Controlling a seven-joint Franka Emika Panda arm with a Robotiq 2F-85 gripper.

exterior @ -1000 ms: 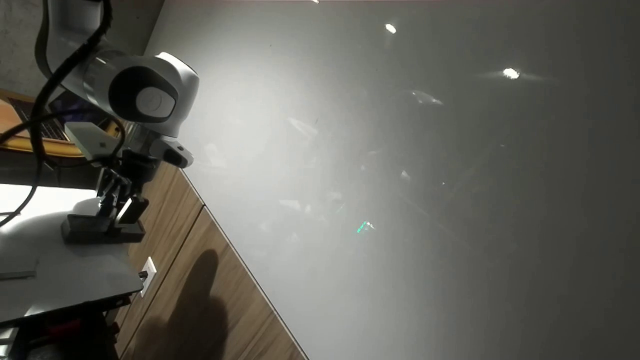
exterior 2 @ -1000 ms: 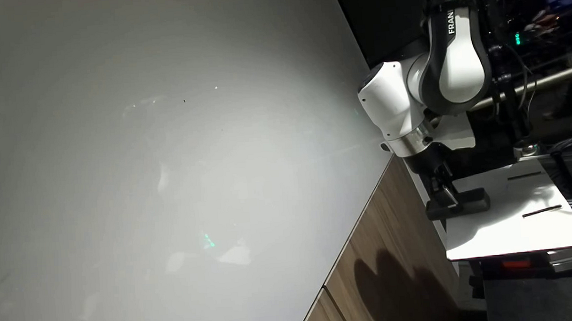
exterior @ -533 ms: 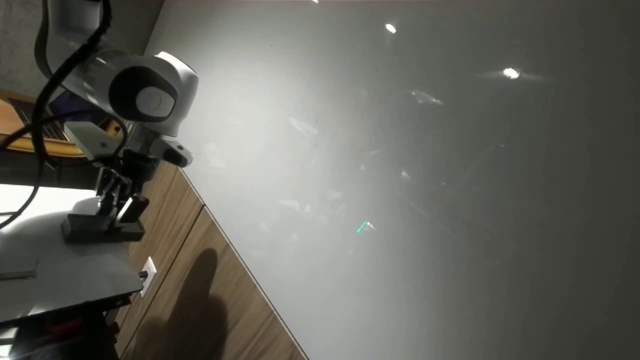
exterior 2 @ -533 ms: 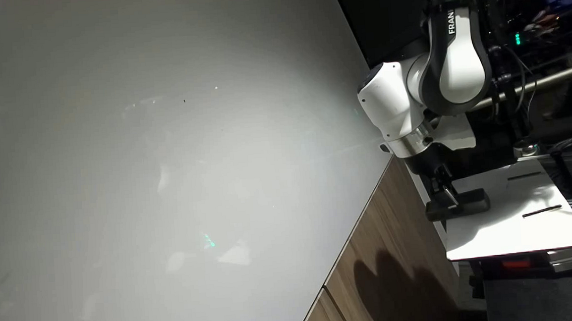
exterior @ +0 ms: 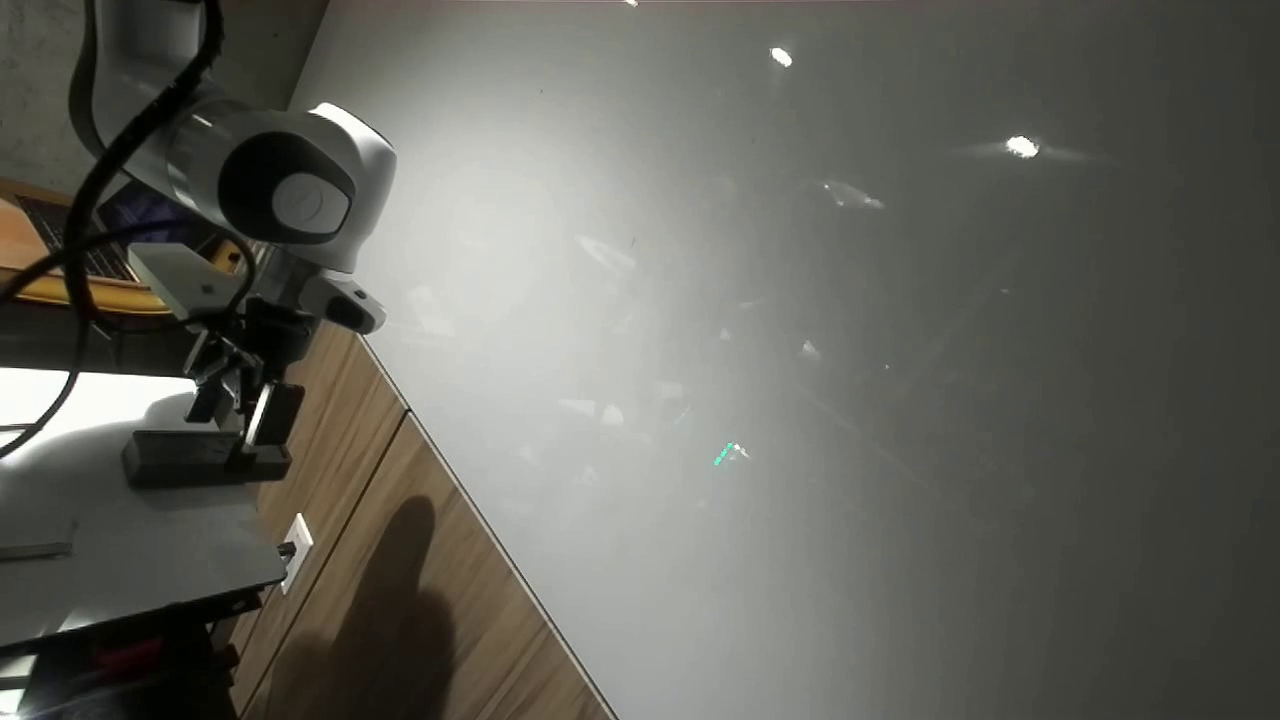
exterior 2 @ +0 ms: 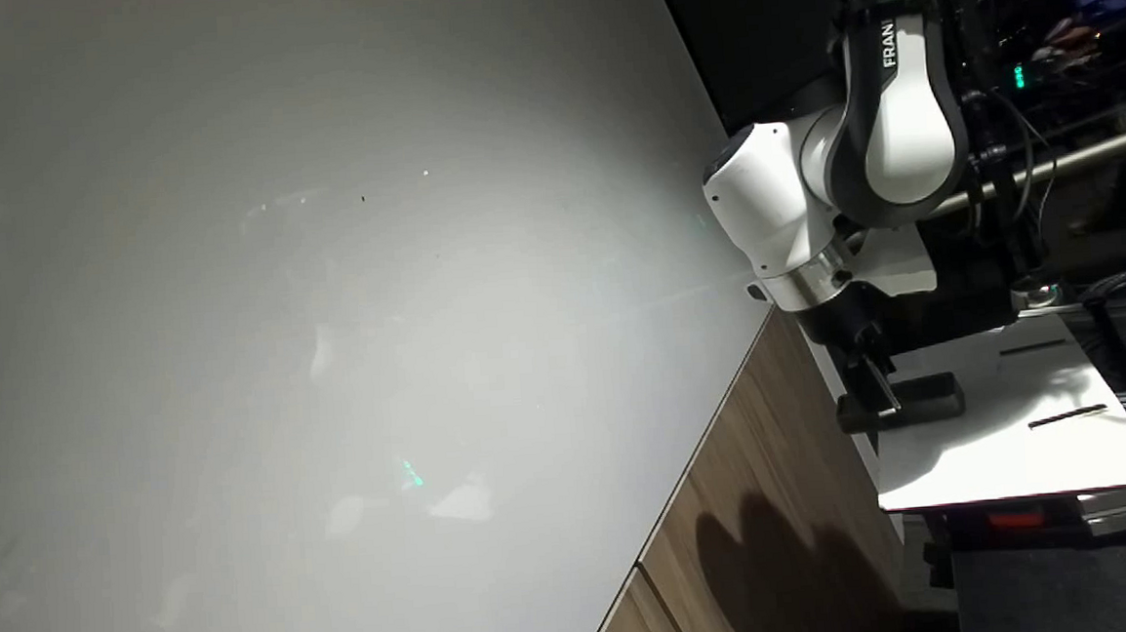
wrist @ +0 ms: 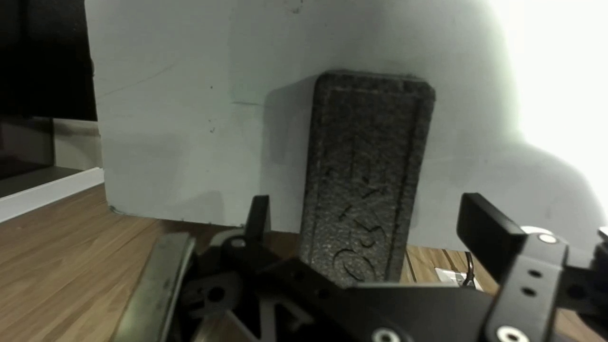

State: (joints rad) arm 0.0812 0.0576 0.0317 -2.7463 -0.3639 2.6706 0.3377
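My gripper (wrist: 366, 211) stands open, with its two fingers wide apart. A dark grey oblong block (wrist: 365, 156) with raised-looking lettering shows between them, and a gap is visible on each side. The block lies on the white tabletop (wrist: 166, 142), and its near end reaches past that surface's edge in the wrist view. In an exterior view the gripper (exterior: 238, 412) is right over the block (exterior: 175, 462), one finger in front of it. An exterior view also has the gripper (exterior 2: 875, 390) at the block (exterior 2: 935, 397). Part of the block's near end is hidden behind the gripper.
A large glossy grey board (exterior: 750, 350) rises beside the arm, above wood panelling (exterior: 400, 480). An outlet (exterior: 296, 552) with a plug is on the panelling near the tabletop's edge. A laptop (exterior: 75, 235) lies behind the arm. The tabletop (exterior 2: 1022, 464) has narrow dark slots.
My gripper's fingers have spread apart; half a second ago they were closer together at the block. The block and the arm have stayed in about the same place.
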